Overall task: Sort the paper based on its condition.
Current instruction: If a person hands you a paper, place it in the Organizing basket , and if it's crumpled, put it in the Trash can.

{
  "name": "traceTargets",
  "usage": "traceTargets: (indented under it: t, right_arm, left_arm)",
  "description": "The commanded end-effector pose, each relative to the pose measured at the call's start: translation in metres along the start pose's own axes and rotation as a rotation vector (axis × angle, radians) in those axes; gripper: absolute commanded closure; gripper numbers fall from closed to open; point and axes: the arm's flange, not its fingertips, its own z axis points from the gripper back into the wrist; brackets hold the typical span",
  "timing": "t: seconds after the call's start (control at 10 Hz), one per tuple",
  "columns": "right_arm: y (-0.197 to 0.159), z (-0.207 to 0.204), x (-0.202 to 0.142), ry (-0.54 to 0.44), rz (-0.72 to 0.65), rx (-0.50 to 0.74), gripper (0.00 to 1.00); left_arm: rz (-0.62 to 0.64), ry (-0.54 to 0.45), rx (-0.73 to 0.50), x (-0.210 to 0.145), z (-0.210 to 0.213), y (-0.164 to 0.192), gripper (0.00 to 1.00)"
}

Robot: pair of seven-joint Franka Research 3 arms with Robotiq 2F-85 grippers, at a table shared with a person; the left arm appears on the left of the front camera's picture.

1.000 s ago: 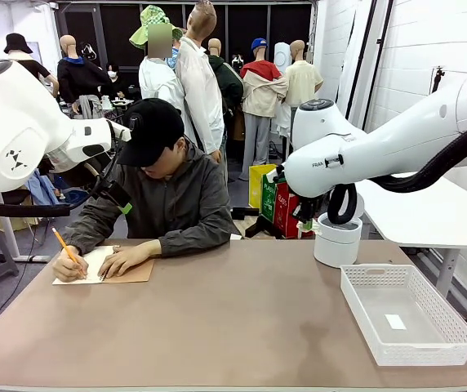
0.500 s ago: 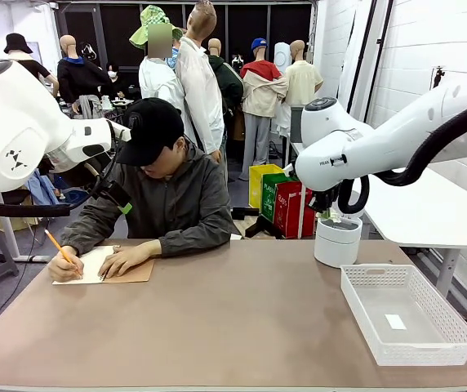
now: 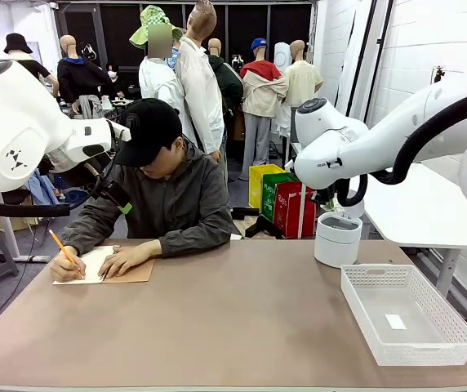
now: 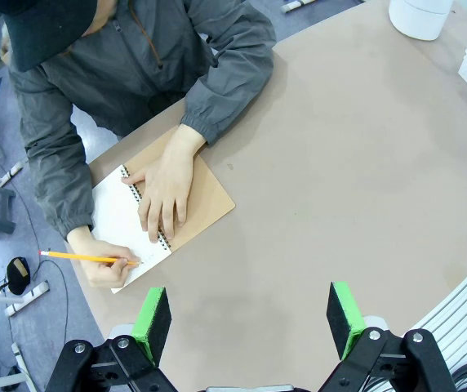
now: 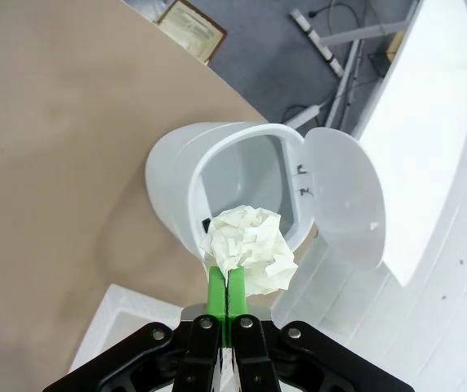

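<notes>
The left gripper [image 4: 248, 314] hangs, jaws wide apart, above the counter [image 4: 340, 163]. A person's hand [image 4: 103, 263] holds a pencil [image 4: 78, 256] to a spiral notebook [image 4: 205, 192], the other hand [image 4: 166, 192] flat on it.

The brown table [image 3: 242, 318] bears a notebook [image 3: 96, 260], a white bin [image 3: 337, 239] and a white basket [image 3: 420, 353].

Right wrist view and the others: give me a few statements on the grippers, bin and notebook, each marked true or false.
1. The right gripper pinches a crumpled paper. True.
2. The bin is closed. False: its lid is swung open.
3. The left gripper is open above the table. True.
4. The notebook lies shut. False: it is open, and a person writes in it with a pencil.
5. The crumpled paper lies in the basket. False: the gripper holds it by the bin.
</notes>
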Motion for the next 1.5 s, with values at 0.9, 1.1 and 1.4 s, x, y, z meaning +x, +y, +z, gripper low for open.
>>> traceTargets:
  t: [0.9, 1.1, 1.4]
  right_arm:
    - [-0.012, -0.050, 0.016, 0.089, 0.000, -0.030, 1.00]
    - [-0.014, -0.055, 0.019, 0.100, 0.004, -0.027, 1.00]
    - [-0.016, -0.061, 0.021, 0.108, -0.005, -0.026, 1.00]
  left_arm:
    - [0.001, 0.002, 0.000, 0.001, 0.001, 0.001, 0.00]
    - [0.001, 0.002, 0.000, 0.001, 0.001, 0.001, 0.00]
    - [0.001, 0.002, 0.000, 0.001, 0.001, 0.001, 0.00]
